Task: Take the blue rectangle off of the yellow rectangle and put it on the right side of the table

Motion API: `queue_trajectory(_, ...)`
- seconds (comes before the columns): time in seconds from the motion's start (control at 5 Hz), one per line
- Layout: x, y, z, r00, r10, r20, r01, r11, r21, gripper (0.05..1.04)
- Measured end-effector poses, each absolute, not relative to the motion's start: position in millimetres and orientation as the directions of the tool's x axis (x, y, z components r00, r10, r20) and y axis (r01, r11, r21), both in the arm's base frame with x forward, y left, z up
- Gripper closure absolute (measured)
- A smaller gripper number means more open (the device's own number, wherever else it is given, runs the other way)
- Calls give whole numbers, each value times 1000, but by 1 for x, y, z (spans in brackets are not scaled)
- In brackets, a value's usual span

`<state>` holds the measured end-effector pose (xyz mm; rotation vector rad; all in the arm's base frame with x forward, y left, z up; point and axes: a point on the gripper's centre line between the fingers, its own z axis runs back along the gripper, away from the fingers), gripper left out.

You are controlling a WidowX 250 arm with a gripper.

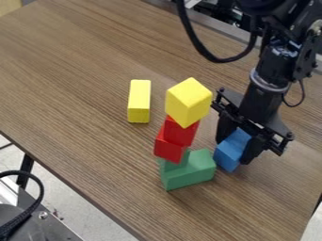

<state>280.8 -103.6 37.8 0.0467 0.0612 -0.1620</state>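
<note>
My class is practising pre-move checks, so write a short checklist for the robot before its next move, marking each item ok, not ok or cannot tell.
1. Blue rectangular block off the yellow rectangular block: ok.
2. Blue block between the fingers of the black gripper: ok.
3. Blue block to the right of the red, green and yellow block stack, as the camera sees it: ok.
4. Stack standing: ok.
5. Wide gap between blue block and stack's green base: not ok.
6. Blue block resting on the wood-grain table: cannot tell.
</note>
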Motion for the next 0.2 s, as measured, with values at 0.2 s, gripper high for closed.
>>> queue_trajectory(0.2,280,-109,35,988,-145,-55,145,989,0,154)
